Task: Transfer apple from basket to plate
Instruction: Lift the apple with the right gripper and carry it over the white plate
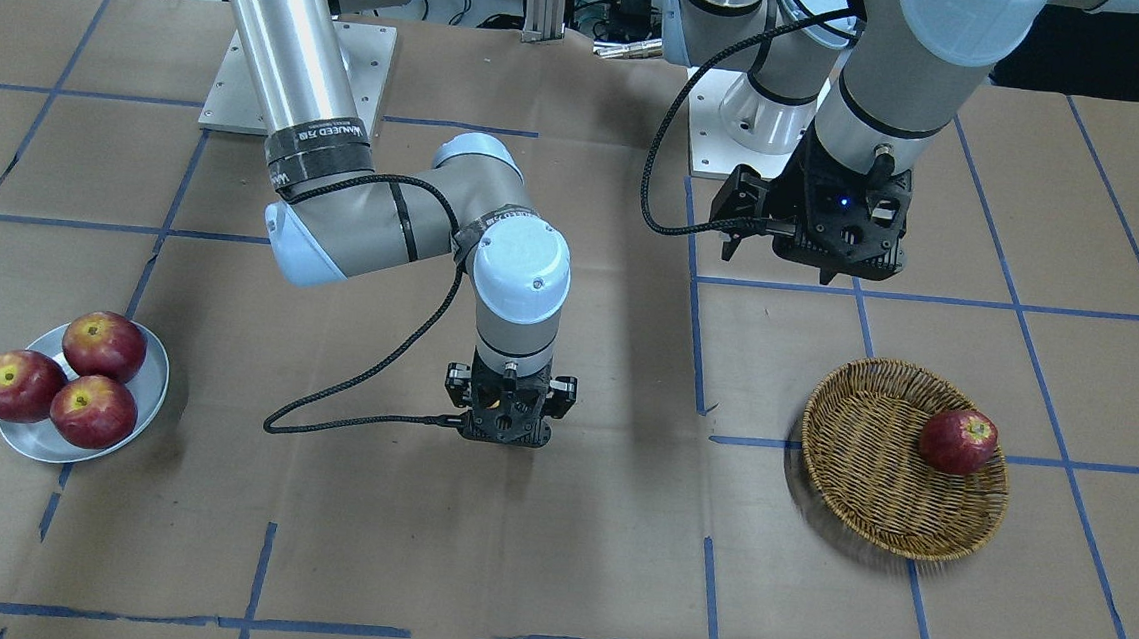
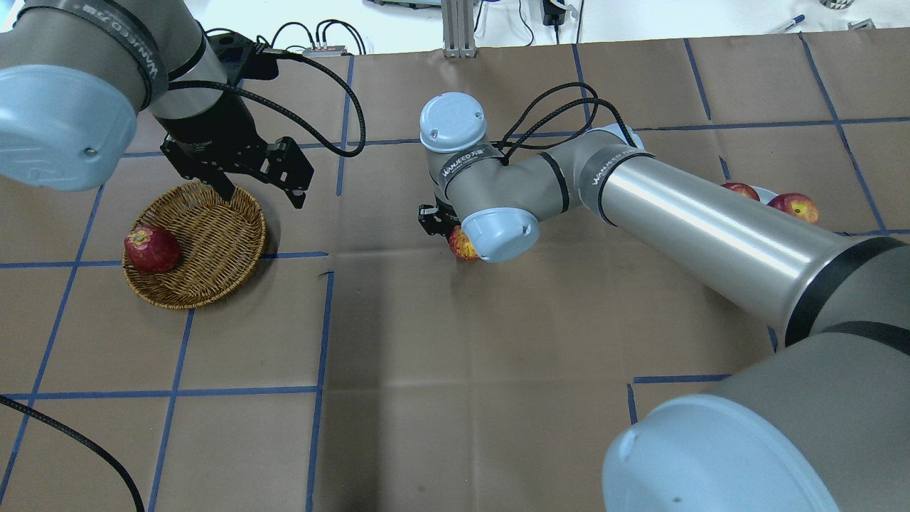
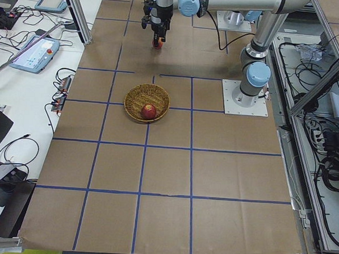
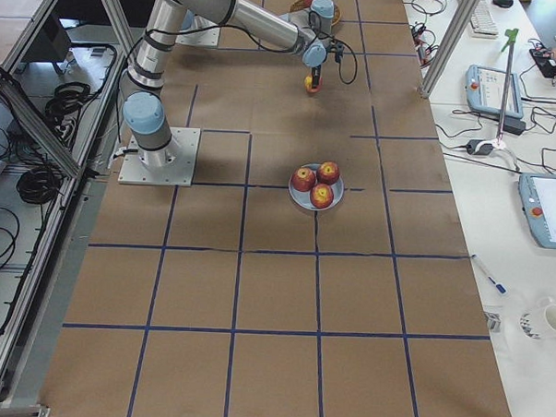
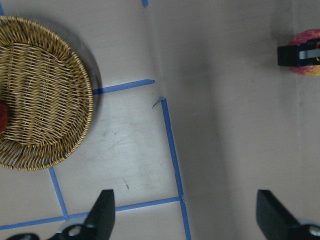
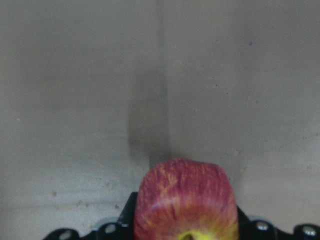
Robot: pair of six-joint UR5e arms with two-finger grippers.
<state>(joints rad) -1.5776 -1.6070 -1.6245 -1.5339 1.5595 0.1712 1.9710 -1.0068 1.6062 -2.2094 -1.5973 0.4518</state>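
We think our right claw (image 1: 507,425), squeezed tight on the apple (image 6: 185,202) over the middle of the table (image 1: 553,559), well apart from the plate (image 1: 30,437), could bump the three apples (image 1: 105,345) that fill it, so ours rolls off.

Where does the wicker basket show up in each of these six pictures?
Exterior front-facing: basket at lower right.
Overhead exterior: left side, middle height.
Exterior left: upper middle.
Exterior right: top edge, partly hidden behind the near arm.
Left wrist-mounted: upper left, cut off by the edge.
Right wrist-mounted: not in it.
Shared landmark: the dark red apple lying inside the basket.
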